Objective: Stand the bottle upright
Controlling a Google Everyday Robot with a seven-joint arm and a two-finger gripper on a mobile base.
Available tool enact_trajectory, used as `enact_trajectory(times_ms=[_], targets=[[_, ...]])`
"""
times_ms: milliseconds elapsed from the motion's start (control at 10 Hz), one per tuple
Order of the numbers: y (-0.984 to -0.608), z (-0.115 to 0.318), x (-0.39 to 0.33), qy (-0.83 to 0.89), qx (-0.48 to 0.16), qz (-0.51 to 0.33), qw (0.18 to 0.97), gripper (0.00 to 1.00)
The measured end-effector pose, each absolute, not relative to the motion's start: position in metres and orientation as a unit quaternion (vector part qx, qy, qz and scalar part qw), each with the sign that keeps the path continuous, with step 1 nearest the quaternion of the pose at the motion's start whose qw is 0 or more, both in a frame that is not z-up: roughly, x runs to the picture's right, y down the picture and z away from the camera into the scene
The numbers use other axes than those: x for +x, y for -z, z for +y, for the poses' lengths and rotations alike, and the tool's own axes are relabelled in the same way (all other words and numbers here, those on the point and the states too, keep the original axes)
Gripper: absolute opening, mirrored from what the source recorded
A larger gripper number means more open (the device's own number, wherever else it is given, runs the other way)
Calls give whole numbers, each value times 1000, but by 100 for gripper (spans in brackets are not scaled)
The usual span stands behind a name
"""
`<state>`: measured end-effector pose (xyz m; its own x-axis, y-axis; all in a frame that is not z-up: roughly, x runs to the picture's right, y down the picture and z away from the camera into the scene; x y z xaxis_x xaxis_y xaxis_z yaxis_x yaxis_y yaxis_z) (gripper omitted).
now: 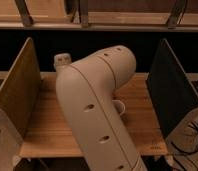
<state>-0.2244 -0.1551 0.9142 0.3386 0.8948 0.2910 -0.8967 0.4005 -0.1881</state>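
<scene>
My pale arm [94,105] fills the middle of the camera view and blocks much of the wooden table [47,125]. A small pale part of my gripper [62,60] sticks out above the arm at the back left of the table. The bottle is hidden or out of view. A pale round-rimmed cup [119,106] peeks out just right of the arm, standing on the table.
A tan upright panel [19,92] stands along the table's left side and a dark panel [169,90] along its right side. A dark gap and wooden shelving [117,17] lie behind. Cables [189,140] hang at the lower right.
</scene>
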Motion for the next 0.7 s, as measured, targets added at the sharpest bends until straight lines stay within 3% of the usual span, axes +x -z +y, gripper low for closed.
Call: enact_trajectory(times_ms=[700], targets=[[-911,-150,-233,-535,-1,-184,825,0]])
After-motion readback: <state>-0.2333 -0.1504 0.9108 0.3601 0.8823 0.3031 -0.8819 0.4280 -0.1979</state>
